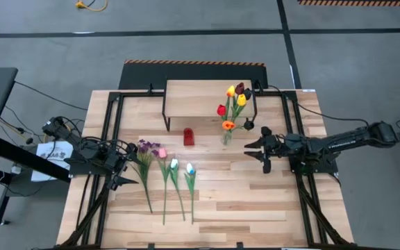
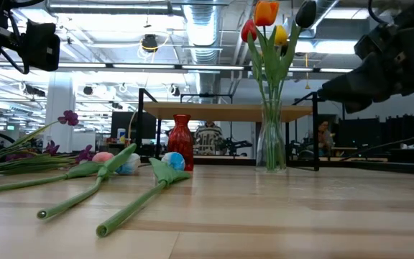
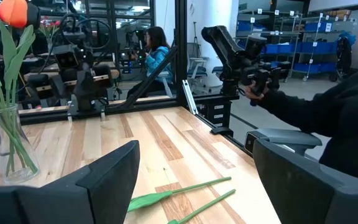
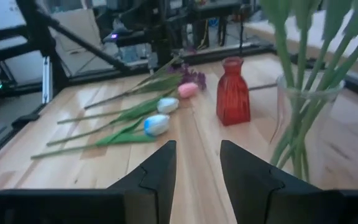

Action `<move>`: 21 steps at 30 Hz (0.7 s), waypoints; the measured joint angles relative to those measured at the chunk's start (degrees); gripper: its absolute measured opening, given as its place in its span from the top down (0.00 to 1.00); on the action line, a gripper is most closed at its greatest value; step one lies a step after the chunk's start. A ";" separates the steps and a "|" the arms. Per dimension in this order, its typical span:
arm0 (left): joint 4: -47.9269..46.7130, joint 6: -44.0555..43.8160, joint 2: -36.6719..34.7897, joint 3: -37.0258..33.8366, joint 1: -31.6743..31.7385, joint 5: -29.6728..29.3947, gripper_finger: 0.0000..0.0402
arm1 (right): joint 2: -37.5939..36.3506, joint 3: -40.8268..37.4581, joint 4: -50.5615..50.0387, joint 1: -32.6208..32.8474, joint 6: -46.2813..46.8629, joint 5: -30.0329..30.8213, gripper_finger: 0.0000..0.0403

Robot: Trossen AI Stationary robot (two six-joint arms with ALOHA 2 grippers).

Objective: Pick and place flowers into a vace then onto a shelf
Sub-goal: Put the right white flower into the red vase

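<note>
A clear glass vase point(image 1: 226, 136) stands on the table by the near right of the shelf point(image 1: 207, 94). It holds red, orange, yellow and dark tulips point(image 2: 267, 21), stems down inside. Purple sprigs point(image 1: 144, 147) and three tulips, pink point(image 1: 162, 153), white point(image 1: 174, 164) and blue-white point(image 1: 190, 169), lie flat on the planks, stems toward the near edge. My right gripper point(image 4: 197, 155) hovers right of the glass vase, open, pointing toward the table's left, with nothing between its fingers. My left gripper point(image 3: 194, 168) waits wide open at the left, beside the sprigs.
A small red vase point(image 1: 189, 137) stands on the table left of the glass vase, near the shelf's front. Black frame rails point(image 1: 110, 139) run along both sides of the table. Bare planks lie between the lying flowers and my right gripper point(image 1: 250, 149).
</note>
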 joint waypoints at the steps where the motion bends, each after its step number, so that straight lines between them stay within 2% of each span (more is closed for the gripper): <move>1: 0.00 0.00 0.00 -0.01 -0.01 0.01 0.25 | -0.02 0.00 0.48 0.41 0.00 0.79 0.71; 5: -0.01 0.00 0.00 0.01 0.01 -0.01 0.25 | 0.00 0.00 1.08 1.74 0.47 2.50 0.71; 21: 0.01 -0.01 0.00 -0.01 0.01 0.00 0.25 | 0.00 -0.04 1.31 2.60 0.98 2.55 0.71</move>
